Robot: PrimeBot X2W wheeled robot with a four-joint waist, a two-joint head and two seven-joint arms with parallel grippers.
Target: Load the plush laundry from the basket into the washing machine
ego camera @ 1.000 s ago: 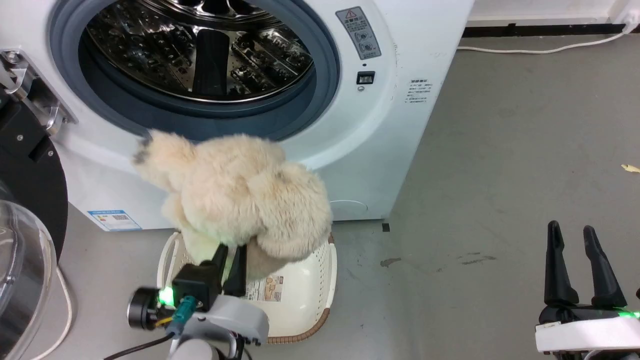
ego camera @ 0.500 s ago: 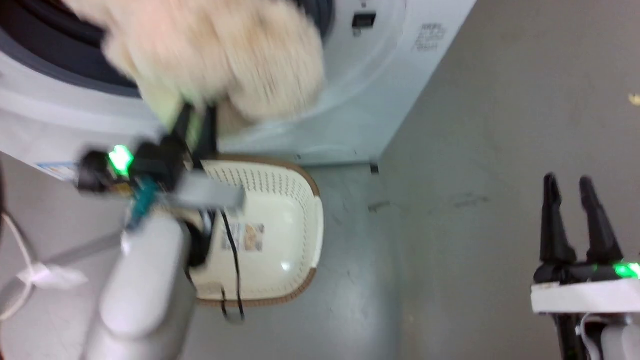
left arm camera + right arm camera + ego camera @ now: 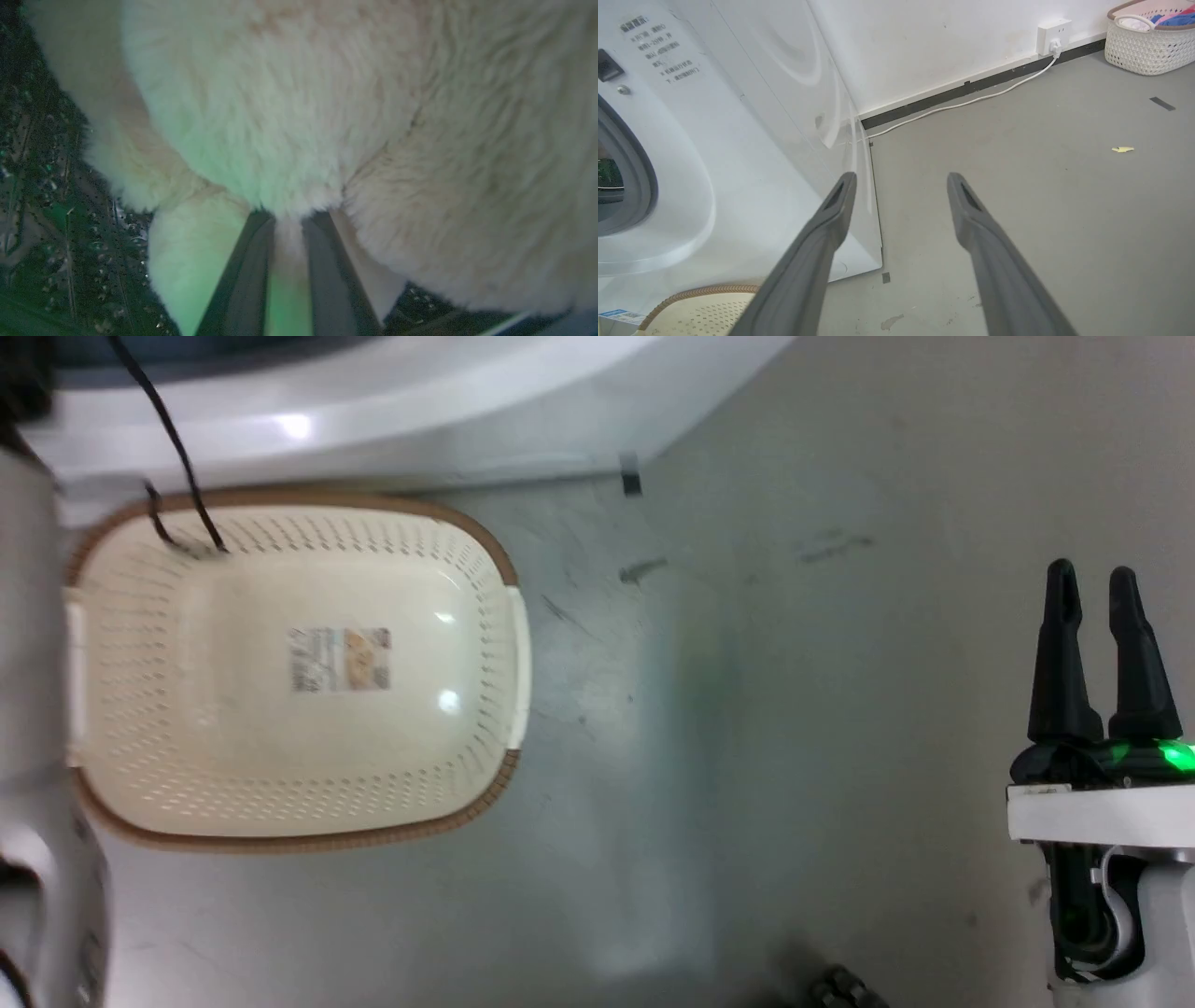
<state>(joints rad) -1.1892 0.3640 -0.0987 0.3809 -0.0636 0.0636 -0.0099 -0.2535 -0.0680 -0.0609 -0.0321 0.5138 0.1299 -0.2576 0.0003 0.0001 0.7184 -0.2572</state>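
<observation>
The plush laundry (image 3: 327, 116), shaggy and cream-beige, hangs close before the left wrist camera. My left gripper (image 3: 289, 219) is shut on a tuft of its fur. Behind it at the left shows the dark perforated steel drum (image 3: 42, 210). The basket (image 3: 140, 756) stands on the floor with nothing in it but the sticker (image 3: 338, 659) on its floor, right below the washing machine (image 3: 373, 420). My left forearm (image 3: 37, 709) runs up the left edge of the head view. My right gripper (image 3: 1090, 583) is open over bare floor, far right of the basket.
A black cable (image 3: 168, 429) from my left arm hangs over the basket's far rim. In the right wrist view a white power cord (image 3: 971, 100) runs along the wall to an outlet (image 3: 1052, 32). Another basket (image 3: 1148, 42) with clothes stands far right. Grey floor lies right of the washer.
The head camera has tilted down. My left arm has carried the plush from above the basket toward the washer drum, out of the head view. The right gripper has stayed open.
</observation>
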